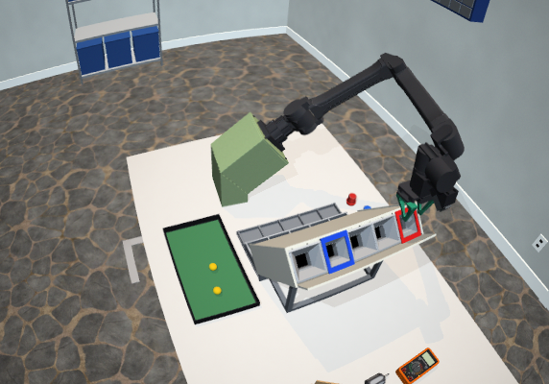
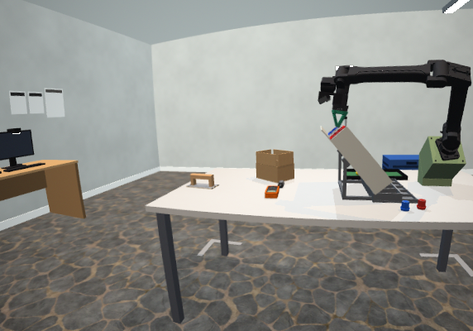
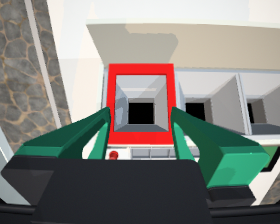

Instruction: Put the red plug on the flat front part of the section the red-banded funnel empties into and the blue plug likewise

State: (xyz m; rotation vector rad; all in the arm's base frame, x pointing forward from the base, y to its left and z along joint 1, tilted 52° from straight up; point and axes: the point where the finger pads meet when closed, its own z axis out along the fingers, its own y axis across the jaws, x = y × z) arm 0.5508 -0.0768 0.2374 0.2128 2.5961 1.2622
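My gripper [image 1: 414, 215] [image 2: 338, 127] [image 3: 140, 112] is open and empty, its green fingertips just above the red-banded funnel [image 1: 399, 228] [image 3: 142, 69]. No marble shows in that funnel. The blue-banded funnel [image 1: 341, 267] is further along the row, with two plain funnels between. The tan cover [image 1: 307, 235] [image 2: 361, 161] slopes down to the grey sections, which it partly hides; no marble is visible in them. The red plug [image 1: 351, 199] [image 2: 421, 203] [image 3: 113, 155] and blue plug [image 1: 367, 207] [image 2: 405, 205] stand on the table beside the sections. Two yellow marbles [image 1: 213, 266] [image 1: 217, 290] lie in the green tray [image 1: 192, 259].
The green arm base [image 1: 245, 149] [image 2: 430, 161] stands behind the sections. A dark metal frame [image 1: 312, 303] [image 2: 341, 186] holds up the funnel row. An orange multimeter [image 1: 417, 366] [image 2: 271, 192] and a cardboard box [image 2: 274, 167] are farther off on the table.
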